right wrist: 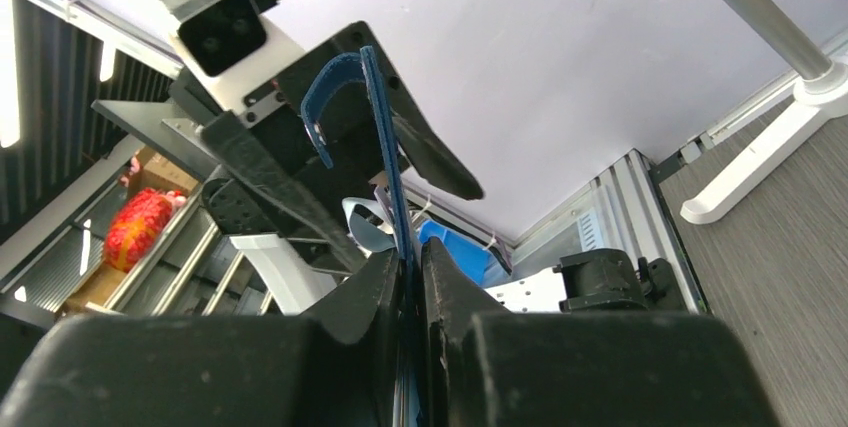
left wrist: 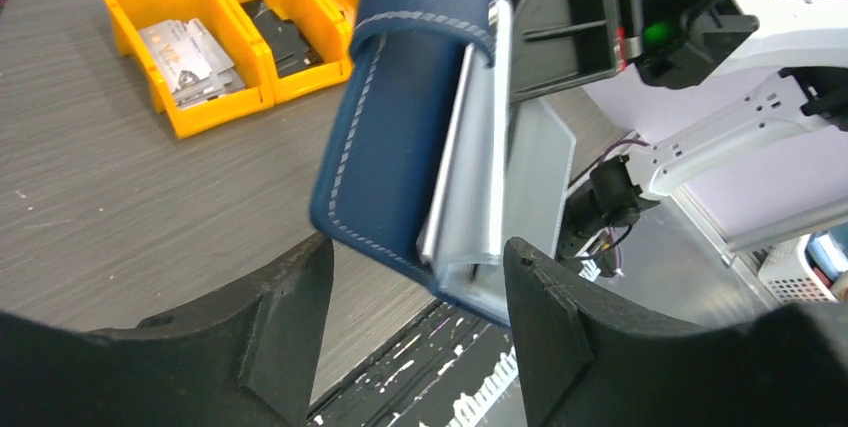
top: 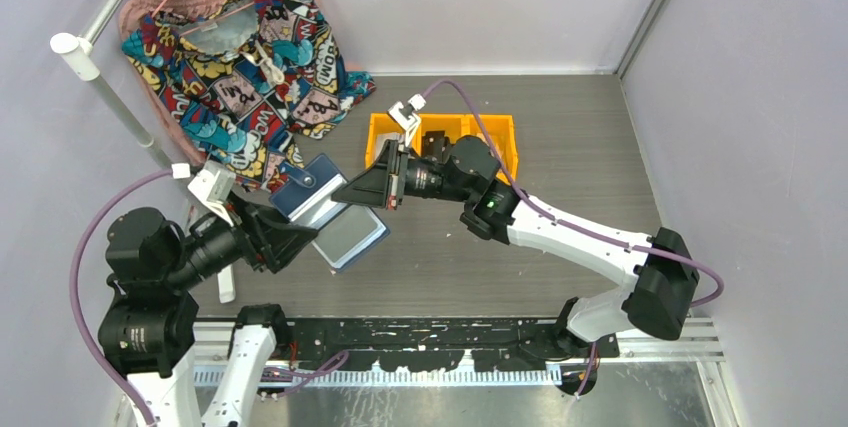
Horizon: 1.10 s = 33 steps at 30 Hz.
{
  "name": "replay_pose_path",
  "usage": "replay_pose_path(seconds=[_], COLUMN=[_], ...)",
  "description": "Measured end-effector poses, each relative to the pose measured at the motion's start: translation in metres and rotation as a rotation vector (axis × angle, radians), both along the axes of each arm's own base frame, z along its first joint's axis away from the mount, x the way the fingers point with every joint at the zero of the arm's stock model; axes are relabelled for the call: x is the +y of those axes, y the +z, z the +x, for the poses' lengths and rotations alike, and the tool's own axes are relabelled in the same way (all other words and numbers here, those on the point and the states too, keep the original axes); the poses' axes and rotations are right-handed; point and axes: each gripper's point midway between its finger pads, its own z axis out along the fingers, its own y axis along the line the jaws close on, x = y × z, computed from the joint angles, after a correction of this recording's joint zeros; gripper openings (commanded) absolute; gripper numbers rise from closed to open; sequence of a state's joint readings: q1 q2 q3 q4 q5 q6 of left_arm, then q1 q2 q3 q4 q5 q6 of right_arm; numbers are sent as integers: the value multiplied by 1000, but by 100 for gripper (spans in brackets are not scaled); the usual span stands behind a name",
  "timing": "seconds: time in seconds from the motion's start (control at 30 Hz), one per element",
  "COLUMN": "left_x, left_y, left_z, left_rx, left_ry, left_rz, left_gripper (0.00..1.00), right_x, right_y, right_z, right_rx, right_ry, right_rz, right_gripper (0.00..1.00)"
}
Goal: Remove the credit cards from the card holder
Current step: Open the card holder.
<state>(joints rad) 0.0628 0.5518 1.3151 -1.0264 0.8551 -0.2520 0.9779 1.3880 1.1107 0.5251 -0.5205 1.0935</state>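
Note:
The card holder (top: pixel 322 205), a navy-blue wallet with a lighter blue inside, hangs half open above the table between my two arms. My right gripper (top: pixel 378 187) is shut on one of its leaves. In the right wrist view that navy leaf (right wrist: pixel 385 147) runs edge-on up out of the pinched right gripper (right wrist: pixel 412 267), its snap tab curling left. My left gripper (left wrist: pixel 420 317) stands open just below the card holder (left wrist: pixel 395 137), one finger on each side of its lower corner, touching nothing. Pale thin sheets (left wrist: pixel 478 147) show between the leaves; I cannot tell whether they are credit cards or pockets.
Yellow bins (top: pixel 497 137) stand behind my right arm; in the left wrist view the bins (left wrist: pixel 132 22) hold a grey papery stack (left wrist: pixel 190 57) and black items (left wrist: pixel 280 37). A colourful garment on a hanger (top: pixel 240 57) and a white pole (top: pixel 100 87) are at the back left.

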Motion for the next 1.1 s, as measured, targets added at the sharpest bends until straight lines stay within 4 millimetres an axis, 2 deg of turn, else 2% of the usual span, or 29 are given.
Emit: replay_pose_path(seconds=[0.17, 0.23, 0.3, 0.4, 0.5, 0.63, 0.77, 0.97, 1.1], left_x=[1, 1, 1, -1, -7, -12, -15, -17, -17], left_y=[-10, -9, -6, -3, -3, -7, -11, -14, -16], left_z=[1, 0, 1, 2, -1, -2, -5, -15, -21], left_rx=[26, 24, 28, 49, 85, 137, 177, 203, 218], left_ry=[14, 21, 34, 32, -10, -66, -114, -176, -199], left_rz=[-12, -23, -39, -69, -95, -101, -87, -58, -34], left_gripper=[34, 26, 17, 10, 4, 0, 0, 0, 0], right_x=[1, 5, 9, 13, 13, 14, 15, 5, 2], right_y=[9, 8, 4, -3, -9, -16, -14, -23, -29], right_z=[-8, -10, -10, -14, -18, -20, -19, -21, -22], right_rx=[-17, -17, -11, -5, -22, -83, -179, -293, -345], right_ry=[35, 46, 54, 76, 94, 118, 136, 164, 192], right_rz=[14, 10, 0, -16, -43, -144, -242, -363, -430], right_gripper=[19, 22, 29, 42, 48, 49, 48, 45, 49])
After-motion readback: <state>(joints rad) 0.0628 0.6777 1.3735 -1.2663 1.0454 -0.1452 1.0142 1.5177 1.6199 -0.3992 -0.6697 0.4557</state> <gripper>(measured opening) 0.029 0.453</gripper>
